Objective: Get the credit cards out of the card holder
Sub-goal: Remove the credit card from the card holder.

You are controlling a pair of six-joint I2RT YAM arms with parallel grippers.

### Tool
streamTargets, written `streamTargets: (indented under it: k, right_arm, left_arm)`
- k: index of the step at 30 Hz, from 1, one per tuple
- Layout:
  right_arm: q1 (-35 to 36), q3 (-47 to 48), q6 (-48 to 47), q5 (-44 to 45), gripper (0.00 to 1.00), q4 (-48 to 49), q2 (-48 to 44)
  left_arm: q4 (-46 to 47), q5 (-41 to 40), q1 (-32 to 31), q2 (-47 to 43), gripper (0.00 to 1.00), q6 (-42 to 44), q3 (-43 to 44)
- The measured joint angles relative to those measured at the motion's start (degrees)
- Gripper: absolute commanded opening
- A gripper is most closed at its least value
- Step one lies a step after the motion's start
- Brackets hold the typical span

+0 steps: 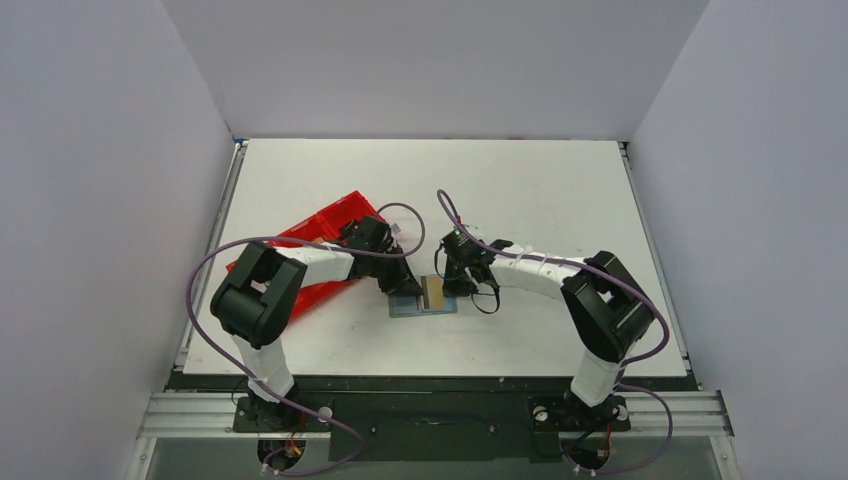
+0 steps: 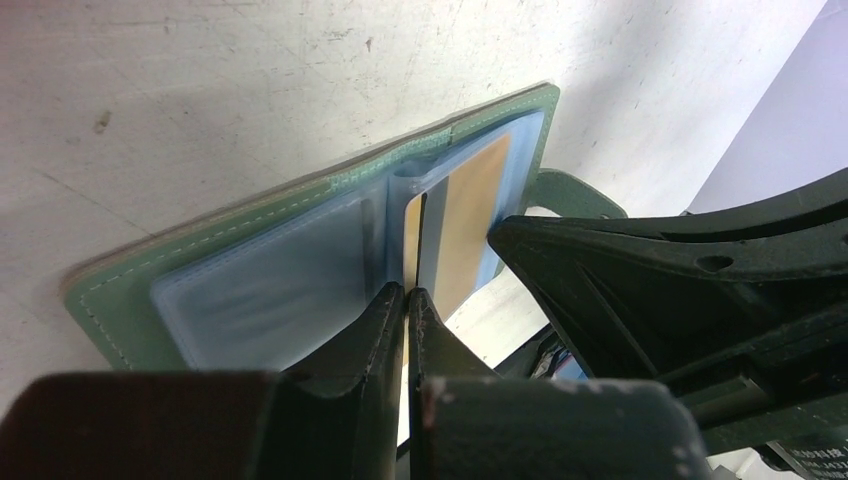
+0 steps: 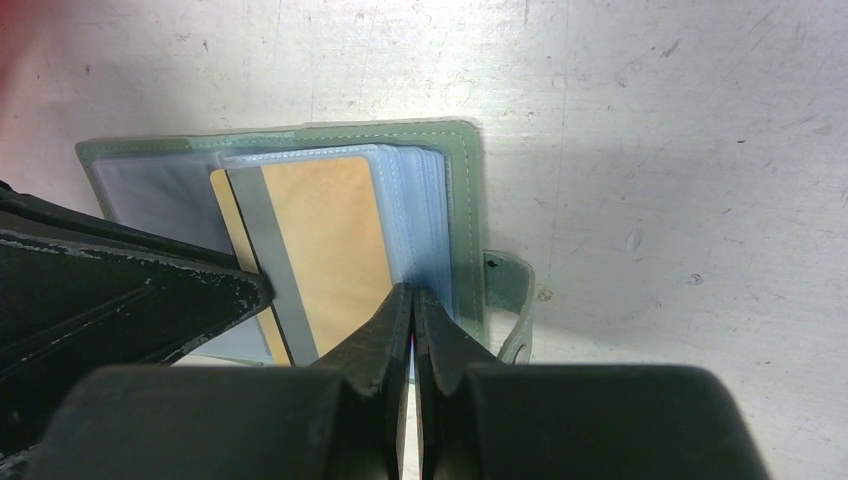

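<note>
Left end effector (image 2: 406, 292) seemingly pinches tan card (image 2: 470, 220); right end effector (image 3: 412, 292) pressed together at card holder (image 3: 465, 200).

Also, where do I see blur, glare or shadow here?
Left wrist: the left gripper near the lens is dark and soft; sleeves of the card holder shine pale. Right wrist: a broad shadow on the table beside it. Top external: even light, sharp.

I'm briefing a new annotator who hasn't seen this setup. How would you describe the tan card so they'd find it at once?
On the white table, look just right of the red tray for the open green card holder. The card lies in its right half among clear sleeves. It is the only tan thing there, with a grey stripe along one long edge.
</note>
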Motion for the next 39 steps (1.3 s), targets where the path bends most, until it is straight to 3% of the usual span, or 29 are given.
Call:
streamTargets:
  k: [39]
  right_arm:
    - [-0.11,0.98,-0.9,0.0,0.0,-0.87,0.63]
  left_arm:
    - [-3.34,2.25,6.32,-4.92,0.0,6.14,-3.43]
